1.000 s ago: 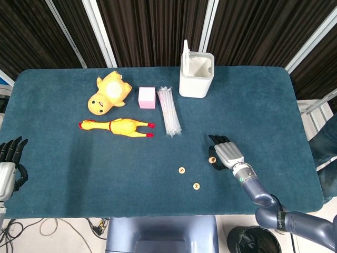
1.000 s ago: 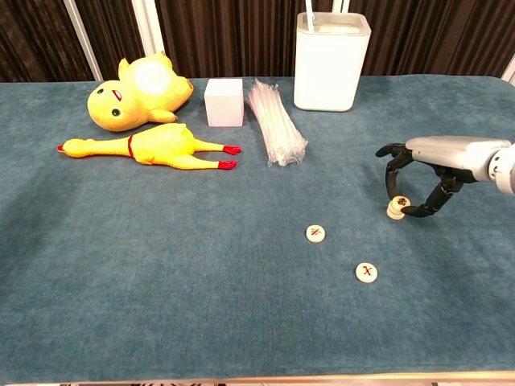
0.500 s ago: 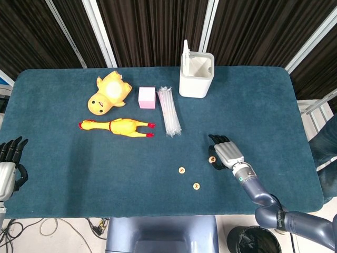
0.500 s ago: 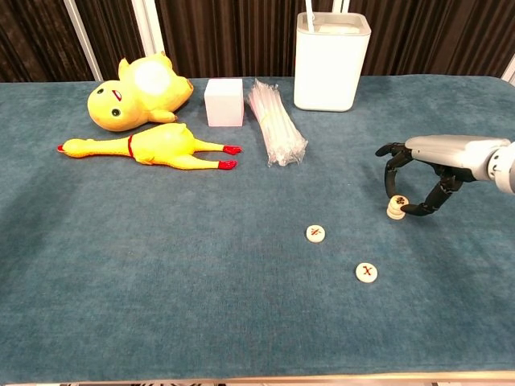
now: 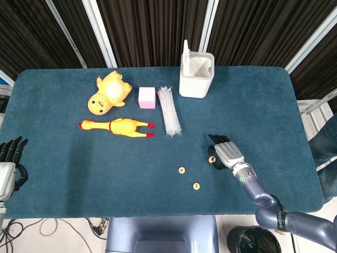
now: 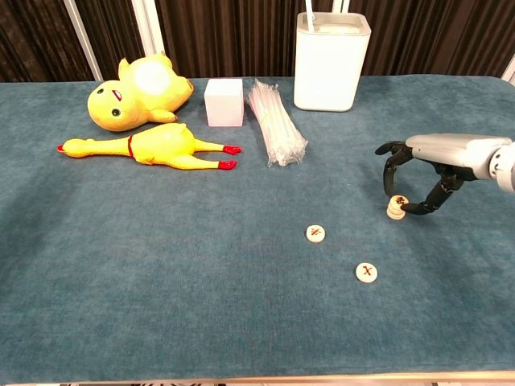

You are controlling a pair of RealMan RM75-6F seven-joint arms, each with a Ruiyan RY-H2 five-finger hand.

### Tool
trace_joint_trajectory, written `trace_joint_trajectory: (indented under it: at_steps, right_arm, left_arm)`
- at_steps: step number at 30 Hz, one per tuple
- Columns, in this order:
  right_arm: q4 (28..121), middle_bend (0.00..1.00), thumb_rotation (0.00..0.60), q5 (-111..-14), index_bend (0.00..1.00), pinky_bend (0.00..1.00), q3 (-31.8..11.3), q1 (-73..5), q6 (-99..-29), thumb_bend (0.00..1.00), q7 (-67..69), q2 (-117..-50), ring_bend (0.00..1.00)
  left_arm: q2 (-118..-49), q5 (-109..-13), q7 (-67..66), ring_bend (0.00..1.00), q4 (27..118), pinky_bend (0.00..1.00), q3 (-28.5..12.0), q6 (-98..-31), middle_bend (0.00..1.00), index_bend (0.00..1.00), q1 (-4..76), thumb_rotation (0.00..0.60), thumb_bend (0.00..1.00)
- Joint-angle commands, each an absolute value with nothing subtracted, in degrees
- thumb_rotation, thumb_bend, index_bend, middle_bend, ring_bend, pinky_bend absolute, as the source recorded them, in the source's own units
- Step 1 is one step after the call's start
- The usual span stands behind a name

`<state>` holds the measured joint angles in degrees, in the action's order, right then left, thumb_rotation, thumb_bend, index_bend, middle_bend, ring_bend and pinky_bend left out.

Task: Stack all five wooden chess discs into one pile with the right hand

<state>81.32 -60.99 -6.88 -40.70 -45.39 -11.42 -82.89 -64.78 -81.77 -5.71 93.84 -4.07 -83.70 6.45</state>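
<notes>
A short pile of wooden discs (image 6: 396,207) stands on the blue cloth at the right, also seen as the pile (image 5: 212,159) in the head view. My right hand (image 6: 434,165) arches over it from the right, a finger and the thumb closed against the top disc. Two single discs with red marks lie flat to the left and nearer: one disc (image 6: 315,233) and another disc (image 6: 367,272). My left hand (image 5: 9,164) hovers over the table's left end with its fingers apart, holding nothing.
A white bin (image 6: 331,60) stands at the back. A bundle of clear straws (image 6: 275,121), a pink cube (image 6: 224,102), a yellow duck toy (image 6: 137,90) and a rubber chicken (image 6: 153,146) lie at the back left. The table's front edge (image 6: 257,378) runs close below.
</notes>
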Motion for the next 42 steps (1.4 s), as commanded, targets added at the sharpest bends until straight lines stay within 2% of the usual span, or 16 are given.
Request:
trace_joint_trajectory:
  at_steps: [1, 8, 17, 31, 42]
  right_arm:
    - [82.74, 0.00, 0.600, -61.66, 0.41, 0.09, -6.80, -40.38, -46.07, 0.42, -11.32, -82.07, 0.00]
    - [90.58, 0.00, 0.600, -64.83, 0.37, 0.09, -6.00, -38.70, -50.04, 0.42, -12.40, -78.31, 0.00]
    - [96.90, 0.00, 0.600, -67.13, 0.36, 0.09, -4.37, -38.08, -52.70, 0.42, -17.00, -77.75, 0.00]
    - [98.11, 0.00, 0.600, -66.12, 0.35, 0.09, -3.06, -38.03, -55.79, 0.42, -24.36, -82.47, 0.00]
    - [96.23, 0.00, 0.600, -61.95, 0.35, 0.09, -5.02, -40.15, -54.77, 0.42, -28.10, -86.54, 0.00]
  left_arm:
    - [-64.81, -81.73, -5.82, 0.00, 93.81, 0.05, -4.09, -83.70, 0.00, 0.07, 6.46, 0.600, 0.82]
    - [-64.80, -81.78, -5.76, 0.00, 93.85, 0.05, -4.06, -83.74, 0.00, 0.07, 6.43, 0.600, 0.82]
    - [-64.68, -81.98, -5.28, 0.00, 93.82, 0.05, -3.95, -83.56, 0.00, 0.07, 6.49, 0.600, 0.82]
    - [-64.53, -82.04, -4.87, 0.00, 93.80, 0.05, -3.90, -83.40, 0.00, 0.07, 6.53, 0.600, 0.82]
    - [-64.63, -81.97, -5.03, 0.00, 93.75, 0.05, -3.92, -83.43, 0.00, 0.07, 6.53, 0.600, 0.82]
